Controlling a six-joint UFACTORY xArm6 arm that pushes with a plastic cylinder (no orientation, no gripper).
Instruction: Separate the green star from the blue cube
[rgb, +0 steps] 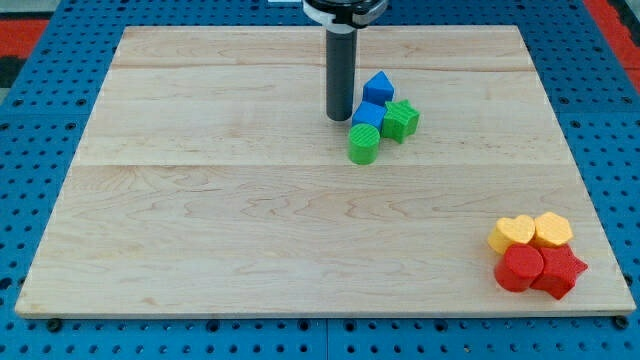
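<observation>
Tool state: I am carrying no jaws, so there is no open or closed condition to report; my dark rod is ending in my tip (340, 118), which is resting on the pale wooden board (200, 200).

Task items: the green plastic star (401, 121) is sitting to the view's right of my tip, touching the blue plastic cube (368, 114), which is lying just beside my tip, between it and the star.

Neighbours: a second blue block, pointed in shape (377, 87), is sitting above the cube; a green plastic cylinder (364, 144) is sitting below it, close against the pair.

Bystanders: two yellow blocks (530, 232) and two red blocks (538, 268) are lying well apart, at the view's bottom right.

Step in hand: I am judging this as the approach; the star and cube are not yet parted.

Next move: from here a push rightward would be driving cube into star together. I am judging that my tip needs to be getting round to the seam between them, then pushing the star out rightward alone.

Risk: the cylinder is likely to be getting dragged along.
</observation>
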